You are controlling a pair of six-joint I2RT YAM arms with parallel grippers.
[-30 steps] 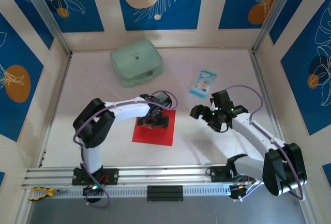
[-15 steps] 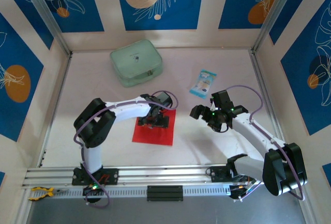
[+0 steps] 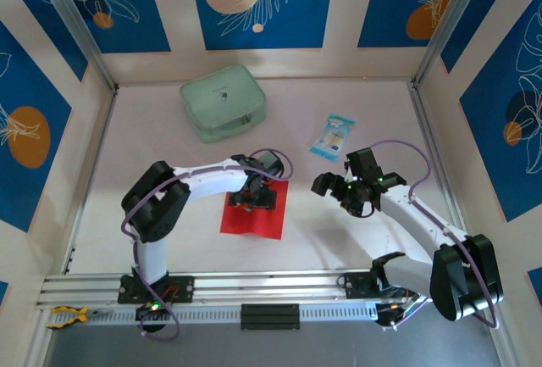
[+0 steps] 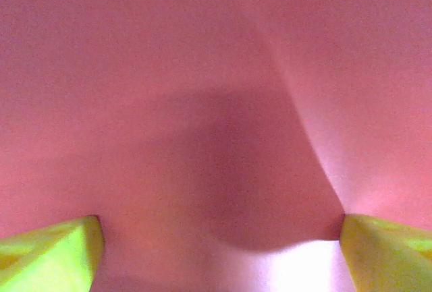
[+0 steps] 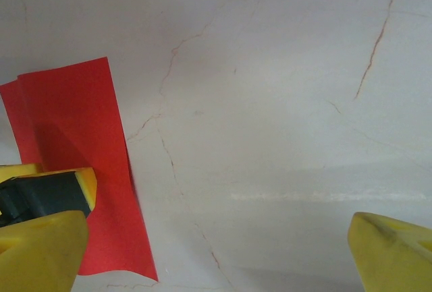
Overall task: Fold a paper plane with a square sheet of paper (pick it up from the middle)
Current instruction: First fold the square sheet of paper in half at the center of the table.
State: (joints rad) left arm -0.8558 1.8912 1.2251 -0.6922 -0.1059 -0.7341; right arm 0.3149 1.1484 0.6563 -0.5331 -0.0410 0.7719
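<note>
Left wrist: thin red sheet [image 4: 169, 69] buckled btwn wide left pincer [image 4: 219, 228]; right pincer [image 5: 219, 219] wide too.

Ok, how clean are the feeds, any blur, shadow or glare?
Left wrist: the square sheet of paper is too close, soft and out of focus, with a dark shadow mid-frame and washed-out glare low, between the tips of the left claw. Right wrist: table veins and the sheet's edge are sharp, right claw blurred. Top external: even light, soft shadows.
</note>
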